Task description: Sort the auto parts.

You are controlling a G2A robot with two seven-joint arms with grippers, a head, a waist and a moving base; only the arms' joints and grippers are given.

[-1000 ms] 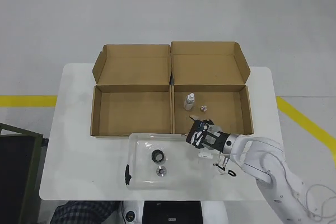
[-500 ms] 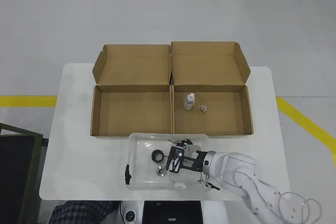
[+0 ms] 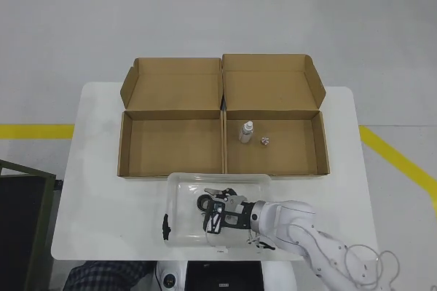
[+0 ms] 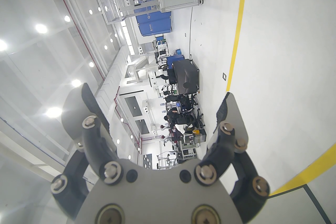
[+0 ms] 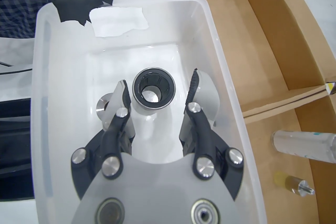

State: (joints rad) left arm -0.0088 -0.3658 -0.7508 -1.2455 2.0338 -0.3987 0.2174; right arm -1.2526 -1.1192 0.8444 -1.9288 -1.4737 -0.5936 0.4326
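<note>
White table point(image 3: 95, 218), clear bin point(image 5: 168, 36), right gripper point(image 5: 159, 78) inside it, fingers point(image 5: 206, 91) half open flanking upright black bearing point(image 5: 155, 105), nothing gripped.

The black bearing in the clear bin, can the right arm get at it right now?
Probably yes: the right end effector hangs open in the clear bin, fingers either side of the black bearing, nothing between them.

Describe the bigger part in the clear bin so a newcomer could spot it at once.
On the white table, find the clear bin in front of the cardboard boxes. Inside, a short metal sleeve stands upright, framed by the open right gripper. Unlike the smaller silver piece beside it, it has a wide, dark-lined bore.
</note>
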